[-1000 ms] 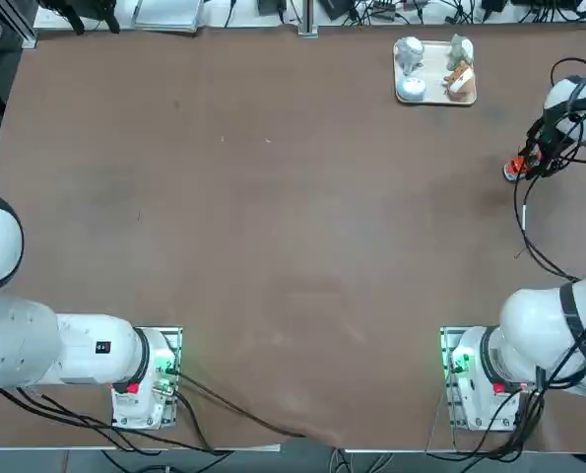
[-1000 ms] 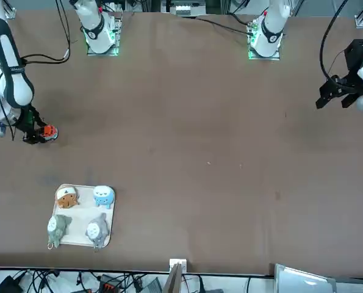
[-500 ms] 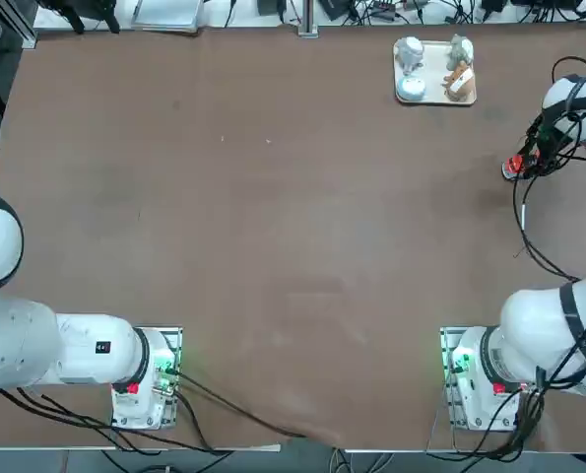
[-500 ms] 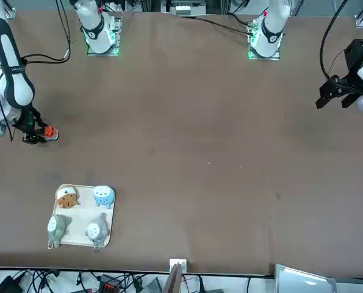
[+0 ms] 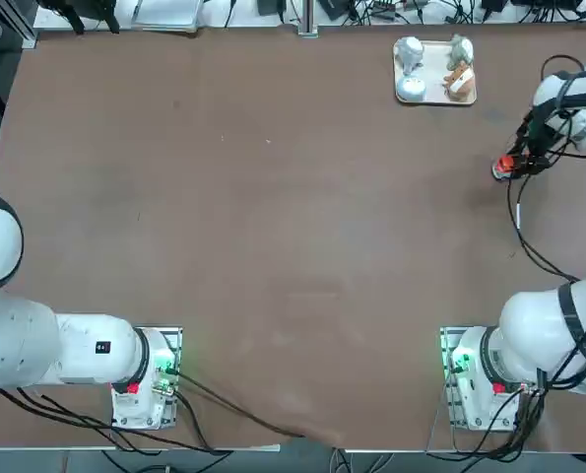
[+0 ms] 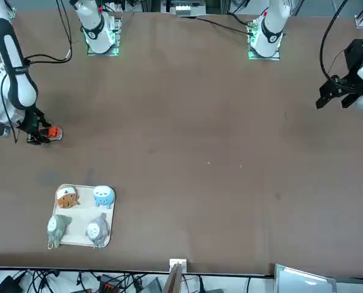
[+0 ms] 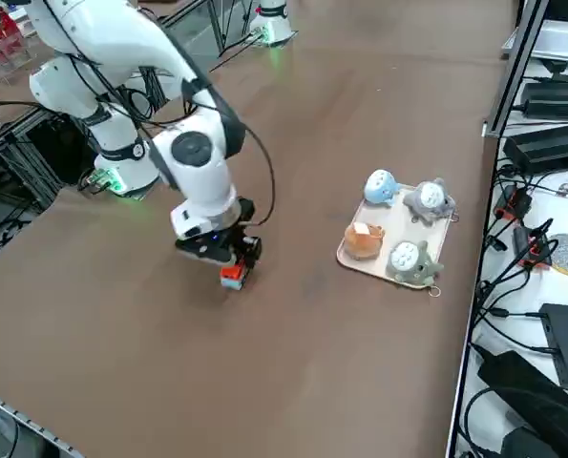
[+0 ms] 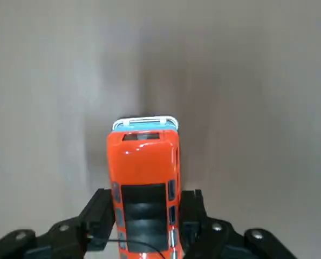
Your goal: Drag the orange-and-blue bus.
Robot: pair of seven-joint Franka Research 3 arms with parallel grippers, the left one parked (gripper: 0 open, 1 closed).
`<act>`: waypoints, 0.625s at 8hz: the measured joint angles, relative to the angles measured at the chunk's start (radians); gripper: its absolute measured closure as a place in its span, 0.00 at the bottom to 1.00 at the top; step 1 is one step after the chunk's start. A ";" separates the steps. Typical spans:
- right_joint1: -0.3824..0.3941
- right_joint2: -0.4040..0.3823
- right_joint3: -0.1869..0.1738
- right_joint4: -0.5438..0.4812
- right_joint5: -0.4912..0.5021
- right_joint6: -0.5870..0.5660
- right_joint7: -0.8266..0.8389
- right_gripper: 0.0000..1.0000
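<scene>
Right gripper: fingers clamped on the rear flanks of the orange-and-blue bus | bus sits on tabletop near its right edge, short of the figurine tray | low hold suits dragging, wheels apparently down.

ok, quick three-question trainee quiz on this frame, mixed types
1. True or false: the right pincer is shut on the bus.
2. How many figurines sit on the tray?
3. In the top view, the bus lies: A) on the tray, B) on the table below and right of the tray, C) by the left arm's base.

Key: 1 true; 2 four; 3 B.
</scene>
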 joint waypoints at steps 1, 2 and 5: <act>0.057 -0.005 0.001 -0.004 0.000 -0.016 0.102 0.37; 0.116 -0.008 0.002 -0.009 0.000 -0.021 0.187 0.37; 0.216 -0.028 0.006 -0.051 0.000 0.023 0.286 0.37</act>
